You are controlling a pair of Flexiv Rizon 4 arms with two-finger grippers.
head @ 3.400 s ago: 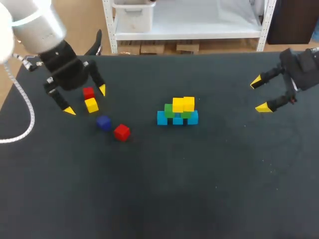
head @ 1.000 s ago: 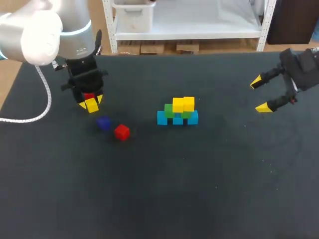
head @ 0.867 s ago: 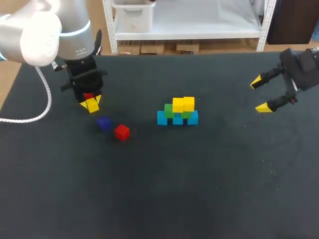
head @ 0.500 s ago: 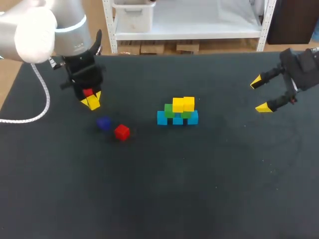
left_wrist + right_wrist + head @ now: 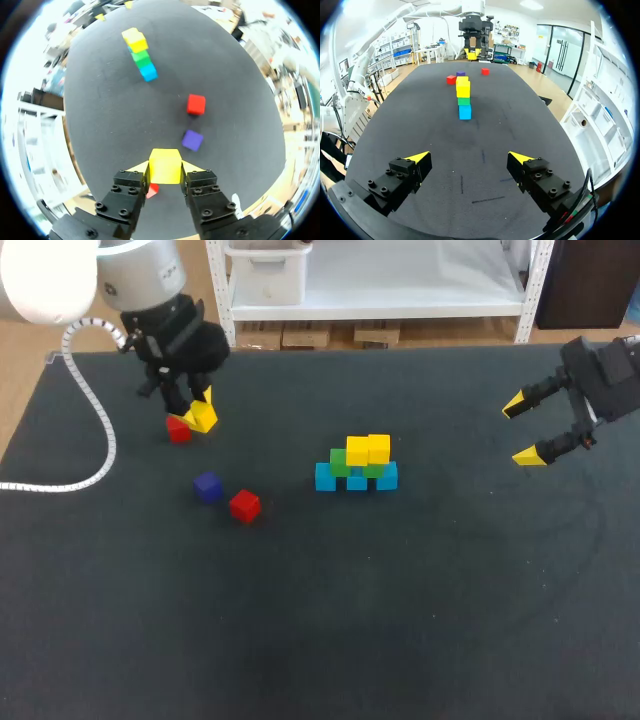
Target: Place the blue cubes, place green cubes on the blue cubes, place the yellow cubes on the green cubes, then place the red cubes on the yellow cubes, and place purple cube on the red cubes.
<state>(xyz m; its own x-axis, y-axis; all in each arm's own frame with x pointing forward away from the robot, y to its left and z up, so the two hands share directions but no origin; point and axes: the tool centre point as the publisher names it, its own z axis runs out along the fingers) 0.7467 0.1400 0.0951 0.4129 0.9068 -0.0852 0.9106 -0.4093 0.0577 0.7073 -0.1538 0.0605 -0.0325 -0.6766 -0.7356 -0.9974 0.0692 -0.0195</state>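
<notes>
Head view: on the black table (image 5: 400, 620), my right gripper (image 5: 522, 430) hangs spread wide. My left gripper (image 5: 200, 420) pinches a yellow cube (image 5: 165, 166), a red cube (image 5: 179, 429) under it. The blue-green-yellow stack (image 5: 357, 464) sits mid-table, with the purple cube (image 5: 207, 486) and second red cube (image 5: 244, 505) between.

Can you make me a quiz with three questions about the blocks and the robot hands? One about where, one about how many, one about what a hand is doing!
1. Where is the small dark purple cube?
A) on the black table beside a red cube
B) on top of the stack
C) on a green cube

2. How many red cubes lie on the table?
A) one
B) four
C) two

3. The left gripper is:
A) open and empty
B) shut on a small yellow cube
C) shut on a green cube

Answers: 1 A, the two sit side by side. 2 C, the other one lies below the left gripper. 3 B, both fingers press the cube's sides.
</notes>
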